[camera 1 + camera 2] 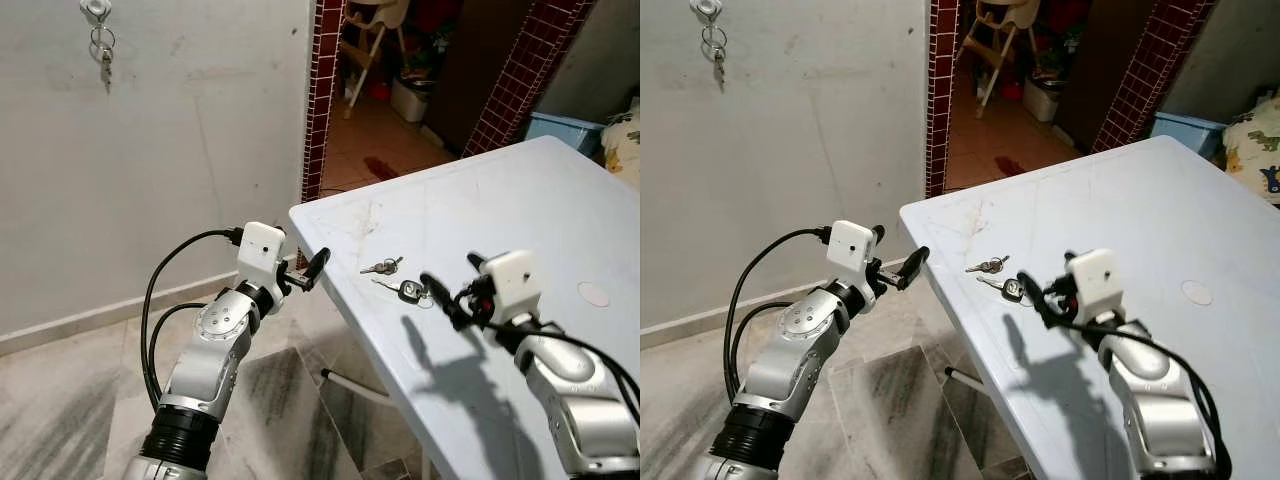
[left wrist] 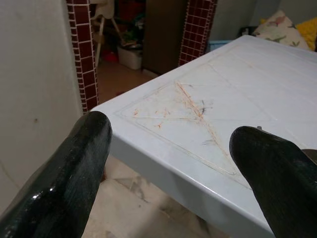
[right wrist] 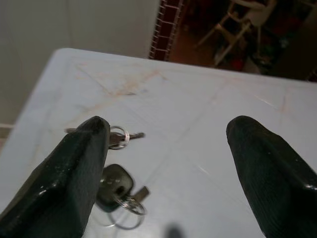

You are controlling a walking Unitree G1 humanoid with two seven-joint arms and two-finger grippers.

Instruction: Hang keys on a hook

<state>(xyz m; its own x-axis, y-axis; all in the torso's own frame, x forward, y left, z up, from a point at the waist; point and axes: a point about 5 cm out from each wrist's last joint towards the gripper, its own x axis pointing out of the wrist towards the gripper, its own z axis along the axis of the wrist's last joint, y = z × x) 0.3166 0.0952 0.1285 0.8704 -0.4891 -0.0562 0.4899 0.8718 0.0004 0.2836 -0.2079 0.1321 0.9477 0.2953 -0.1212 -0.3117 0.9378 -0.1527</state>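
My right gripper [image 1: 443, 296], fingers spread wide and empty, hovers just beside the keys [image 1: 402, 290] on the table [image 1: 560, 200]; my left gripper [image 1: 310, 270], likewise open, holds nothing.

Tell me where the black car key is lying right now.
The car key lies on the white table near its back-left corner, just beside a smaller bunch of keys and directly ahead of the right gripper.

Right claw [image 1: 1040, 298] hovers beside keys [image 1: 1002, 280] on white table [image 1: 1160, 200].

Pale blue table [image 1: 520, 200], dark-red tiled pillar [image 1: 322, 90], seemingly black-headed key [image 1: 408, 291], white wall [image 1: 150, 150].
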